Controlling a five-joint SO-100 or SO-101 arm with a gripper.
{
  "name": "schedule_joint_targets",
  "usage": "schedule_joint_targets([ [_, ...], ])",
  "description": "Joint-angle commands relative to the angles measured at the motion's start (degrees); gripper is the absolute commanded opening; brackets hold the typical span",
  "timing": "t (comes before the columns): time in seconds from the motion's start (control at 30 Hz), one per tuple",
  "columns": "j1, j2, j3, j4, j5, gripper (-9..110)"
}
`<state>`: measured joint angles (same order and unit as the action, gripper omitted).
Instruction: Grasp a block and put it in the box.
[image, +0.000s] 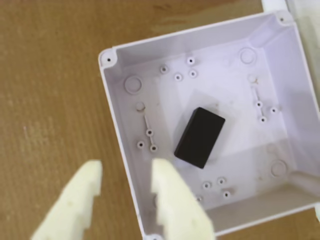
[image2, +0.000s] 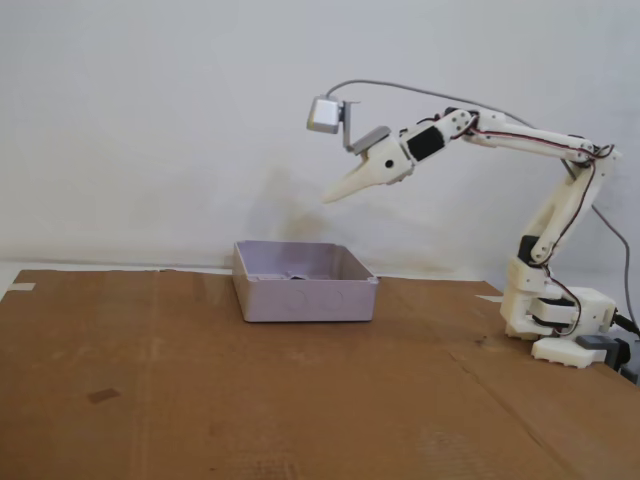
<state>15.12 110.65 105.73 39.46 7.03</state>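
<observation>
The gripper (image: 125, 172) hangs empty, fingers apart, high above the box (image: 120, 140), whose floor holds the block (image: 200, 137) just ahead, long axis diagonal

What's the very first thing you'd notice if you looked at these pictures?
In the wrist view, the black block stands out, lying slantwise in the middle of the pale box. In the fixed view, the white arm stretches high over the brown cardboard table, its gripper hanging in the air above the box. The wrist view shows the gripper's fingers spread apart and holding nothing.
</observation>
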Motion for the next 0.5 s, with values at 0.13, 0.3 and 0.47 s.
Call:
schedule_joint_targets([
  [0.13, -2.29, 11.43, -2.72, 4.04, -0.44, 9],
  [0.3, -4.13, 16.44, -2.72, 9.58, -0.44, 0],
  [0.47, -5.98, 22.32, -2.64, 15.47, -0.44, 0],
])
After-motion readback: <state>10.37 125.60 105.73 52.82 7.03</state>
